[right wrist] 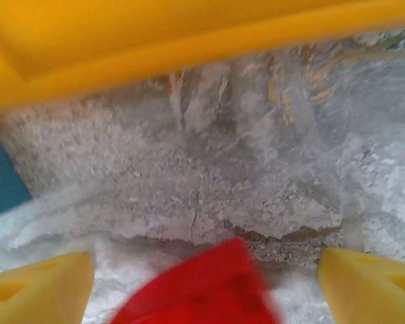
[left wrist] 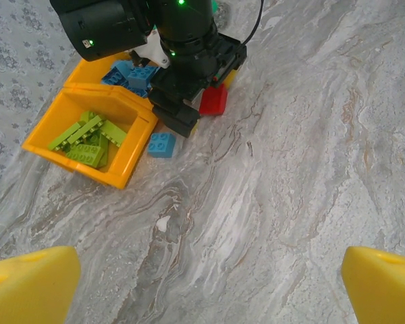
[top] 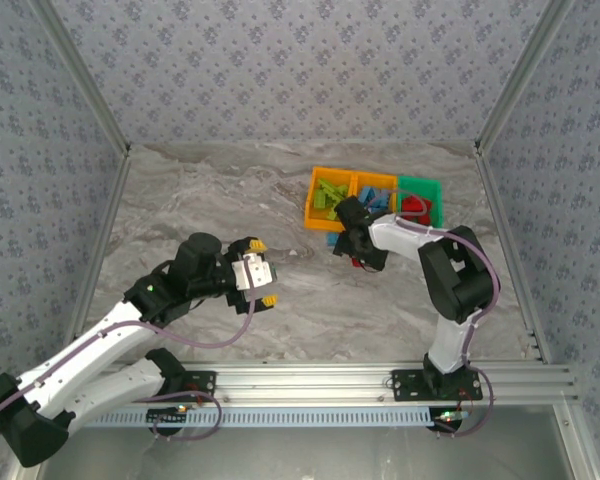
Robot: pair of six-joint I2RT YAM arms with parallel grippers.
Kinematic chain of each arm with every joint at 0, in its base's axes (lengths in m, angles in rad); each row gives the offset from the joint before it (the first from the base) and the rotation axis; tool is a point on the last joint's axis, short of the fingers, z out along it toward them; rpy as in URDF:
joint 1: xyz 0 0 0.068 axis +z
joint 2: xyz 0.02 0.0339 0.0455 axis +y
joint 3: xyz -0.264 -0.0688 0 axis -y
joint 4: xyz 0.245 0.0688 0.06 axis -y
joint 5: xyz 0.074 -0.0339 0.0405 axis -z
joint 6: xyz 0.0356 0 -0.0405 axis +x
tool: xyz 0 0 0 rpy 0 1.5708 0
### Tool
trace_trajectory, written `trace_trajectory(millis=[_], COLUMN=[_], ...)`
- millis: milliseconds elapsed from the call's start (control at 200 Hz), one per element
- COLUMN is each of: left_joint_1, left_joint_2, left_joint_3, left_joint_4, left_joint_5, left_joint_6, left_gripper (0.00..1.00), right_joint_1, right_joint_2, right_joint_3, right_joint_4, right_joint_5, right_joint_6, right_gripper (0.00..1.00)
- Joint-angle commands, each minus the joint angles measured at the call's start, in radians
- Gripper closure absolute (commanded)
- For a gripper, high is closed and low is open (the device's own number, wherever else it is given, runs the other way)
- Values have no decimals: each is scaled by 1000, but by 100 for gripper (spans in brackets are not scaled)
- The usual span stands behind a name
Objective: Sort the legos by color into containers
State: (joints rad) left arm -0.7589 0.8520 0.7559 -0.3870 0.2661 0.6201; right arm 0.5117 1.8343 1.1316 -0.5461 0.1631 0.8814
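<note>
marbled grey table (top: 310, 310) inside patterned walls; three bins stand in a row at the far right.

1. state of tools. my right gripper (right wrist: 202, 280) is released: both yellow fingertips stand wide apart, with table showing on either side of the red brick (right wrist: 202, 290) between them. the brick is blurred, so i cannot tell whether it rests flat. my left gripper (left wrist: 206, 283) hangs spread wide over bare table, well apart from the work, holding nothing.

2. location of parts. seen from the left wrist, the red brick lies on the table a little way off the near wall of the second orange bin; the first holds lime green bricks. a blue brick (left wrist: 162, 144) lies loose close to it. the second orange bin (left wrist: 88, 71) holds blue bricks. the green bin (top: 420, 181) holds reds and is, i judge, the destination.

3. procedure, as i judge it.
- centre the jaws on the red brick so both pads meet its flat sides, not a corner.
- lower until the pads sit below the studs, then close squarely.
- keep clear of the orange wall ahead and of the blue brick; a nudge would shift either.
- lift straight up above the rims before traversing.
- release low inside the green bin so the brick does not bounce out.

4. remaining, as i judge it: the blue brick goes next.
</note>
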Motion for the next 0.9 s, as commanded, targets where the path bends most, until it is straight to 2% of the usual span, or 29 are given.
trace_trajectory(millis=[0, 260, 465, 650, 780, 894], left_joint_1=[6, 6, 6, 6, 6, 7], left_joint_2=[-2, -2, -1, -1, 2, 1], left_joint_3=[-7, -6, -8, -9, -7, -8], left_joint_4=[13, 14, 14, 15, 16, 16], left_joint_5=[23, 24, 24, 24, 28, 31], left_joint_6=[0, 1, 0, -1, -2, -3], left_gripper=[1, 1, 1, 1, 1, 1], right_joint_1=[11, 26, 22, 12, -78, -226], right_joint_2=[57, -22, -102, -289, -425, -420], right_joint_3=[-13, -67, -107, -143, -110, -31], right_joint_4=[4, 17, -4, -64, -118, -97], right_joint_5=[-59, -26, 4, 66, 119, 122], right_joint_6=[136, 150, 150, 141, 48, -82], right_gripper=[21, 38, 43, 45, 45, 45])
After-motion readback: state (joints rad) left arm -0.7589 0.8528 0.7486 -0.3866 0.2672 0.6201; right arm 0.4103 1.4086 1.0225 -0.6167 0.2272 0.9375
